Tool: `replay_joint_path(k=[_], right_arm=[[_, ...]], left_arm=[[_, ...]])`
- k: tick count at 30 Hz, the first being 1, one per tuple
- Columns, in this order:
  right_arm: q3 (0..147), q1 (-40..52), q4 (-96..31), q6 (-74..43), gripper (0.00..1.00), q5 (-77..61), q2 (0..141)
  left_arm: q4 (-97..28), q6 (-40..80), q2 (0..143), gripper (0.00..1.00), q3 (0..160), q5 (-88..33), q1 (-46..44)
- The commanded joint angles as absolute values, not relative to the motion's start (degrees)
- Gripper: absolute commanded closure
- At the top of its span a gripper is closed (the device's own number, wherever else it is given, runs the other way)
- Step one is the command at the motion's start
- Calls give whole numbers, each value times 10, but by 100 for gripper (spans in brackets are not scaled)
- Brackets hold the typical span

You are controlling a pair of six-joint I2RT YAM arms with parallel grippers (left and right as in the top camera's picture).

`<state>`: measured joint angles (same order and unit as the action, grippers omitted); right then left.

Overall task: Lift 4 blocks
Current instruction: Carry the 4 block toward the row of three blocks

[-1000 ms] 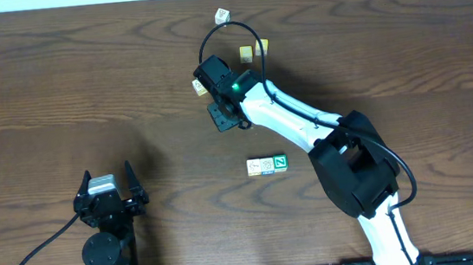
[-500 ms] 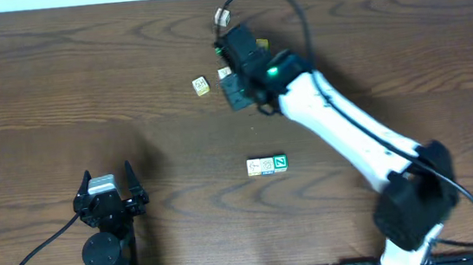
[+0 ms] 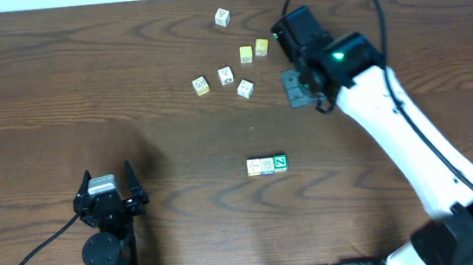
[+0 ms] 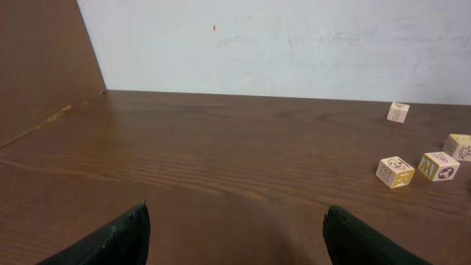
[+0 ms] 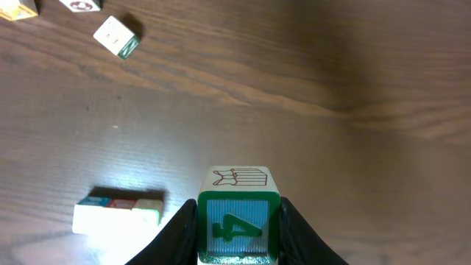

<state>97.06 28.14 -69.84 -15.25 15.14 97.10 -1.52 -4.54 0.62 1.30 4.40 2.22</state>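
Green-faced block (image 5: 237, 217) is held pinched in right fingers (image 5: 181, 234); short row of blocks (image 3: 267, 165) is noted base-ward, slightly leftward, long axis crosswise; left fingers (image 4: 110, 239) are spread wide.

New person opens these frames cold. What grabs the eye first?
The right gripper, just right of the loose cubes scattered at the far side, clamps a green-edged block printed with a 4. A short row of blocks lies in the middle of the table.
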Motion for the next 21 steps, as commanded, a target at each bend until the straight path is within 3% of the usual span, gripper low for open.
replay_joint_path(k=[1,9,14,21], right_arm=[[945,277,-713,-163,98,180,902],[743,277,-686,-218,99,192,714],[588,277,-589,-223,91,138,621],[440,277,-407,-241,86,61,635]], left_arm=[[-38,-43,3,25,2,51,25],[-38,-43,3,24,2,51,25],[-38,-43,3,25,2,51,25],[-38,-43,3,25,2,51,25]])
